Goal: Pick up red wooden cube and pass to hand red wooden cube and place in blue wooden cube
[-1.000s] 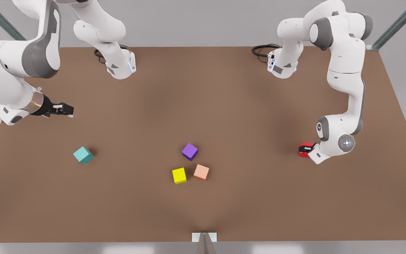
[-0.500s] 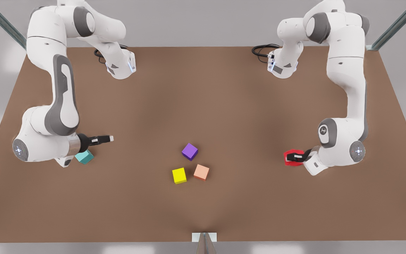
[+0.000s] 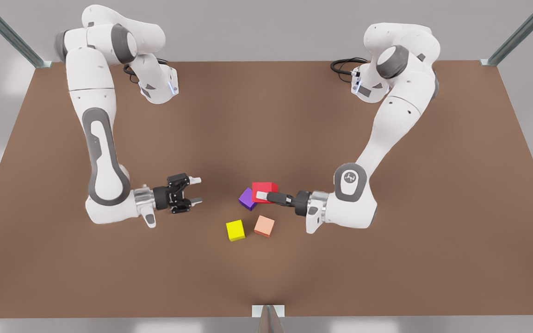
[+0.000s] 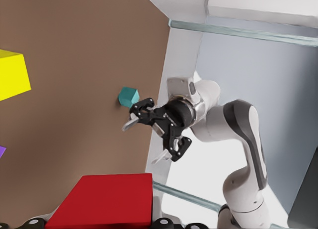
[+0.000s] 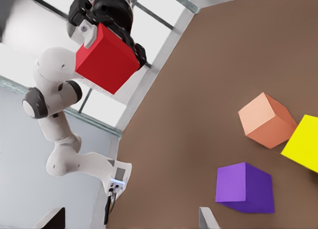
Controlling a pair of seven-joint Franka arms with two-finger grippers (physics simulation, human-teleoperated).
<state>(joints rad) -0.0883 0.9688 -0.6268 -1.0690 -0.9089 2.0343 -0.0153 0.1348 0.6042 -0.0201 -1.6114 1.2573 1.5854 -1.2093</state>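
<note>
Gripping the red wooden cube (image 3: 264, 189), the left end effector (image 3: 262, 197) held it clear of the surface (image 3: 387, 277), above the purple cube (image 3: 246, 200) near the middle. The cube appeared rigid, light and matte, so slip seemed unlikely; flat opposite faces were the sound place to take hold, leaving the exposed faces free for the receiver. The right end effector (image 3: 195, 190) stood facing it, a little apart, fingers spread wide and empty. The blue wooden cube (image 4: 128, 96) rested farther off behind that arm.
</note>
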